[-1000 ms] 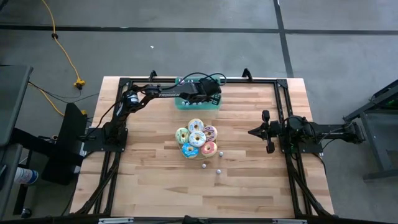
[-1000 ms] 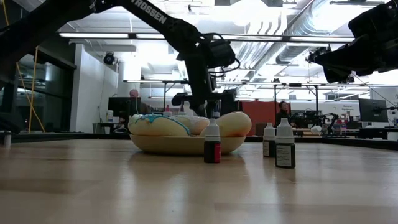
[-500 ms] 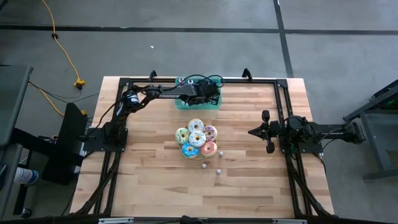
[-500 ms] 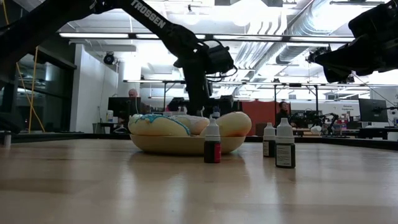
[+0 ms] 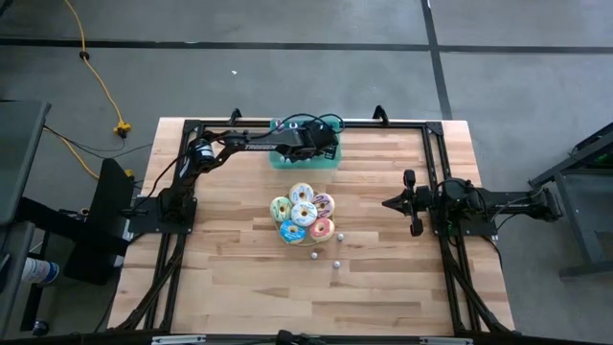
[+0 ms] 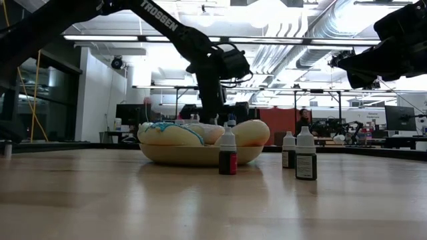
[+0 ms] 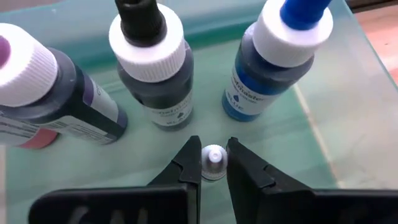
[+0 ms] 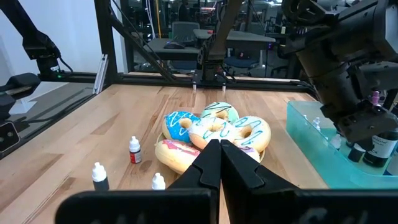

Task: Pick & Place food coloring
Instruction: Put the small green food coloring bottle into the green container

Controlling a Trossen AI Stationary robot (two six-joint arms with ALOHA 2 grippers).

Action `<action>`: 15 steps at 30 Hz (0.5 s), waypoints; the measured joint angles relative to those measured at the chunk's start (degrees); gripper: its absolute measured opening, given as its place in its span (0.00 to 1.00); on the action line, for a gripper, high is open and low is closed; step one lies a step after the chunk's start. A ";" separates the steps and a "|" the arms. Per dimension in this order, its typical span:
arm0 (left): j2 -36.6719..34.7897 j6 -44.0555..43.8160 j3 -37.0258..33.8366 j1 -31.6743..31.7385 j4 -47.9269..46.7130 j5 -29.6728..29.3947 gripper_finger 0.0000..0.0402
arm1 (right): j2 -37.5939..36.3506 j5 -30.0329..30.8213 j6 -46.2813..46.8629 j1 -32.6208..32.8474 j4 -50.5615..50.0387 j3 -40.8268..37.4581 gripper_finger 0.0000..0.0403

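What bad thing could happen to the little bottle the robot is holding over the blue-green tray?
The left gripper pinches only the small white tip of a food coloring bottle, so it might slip out. Three bottles stand close by in the teal tray: the black-tipped bottle, the blue bottle and the purple-tipped bottle. Setting this one down could bump and topple one of them.

Three food coloring bottles (image 6: 227, 153) stand upright on the bare wood just beside the donuts, white-capped: one red-filled, two dark. Inside the teal tray, a blue bottle (image 7: 277, 59), a black-tipped dark bottle (image 7: 154, 62) and a tilted purple-tipped bottle (image 7: 46, 93) stand close together; a small pale-tipped bottle (image 7: 213, 160) sits between dark fingers.
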 joint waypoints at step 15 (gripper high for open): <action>0.92 -0.02 0.02 0.00 0.53 0.61 0.11 | 0.00 0.00 0.00 0.00 0.00 -0.02 0.00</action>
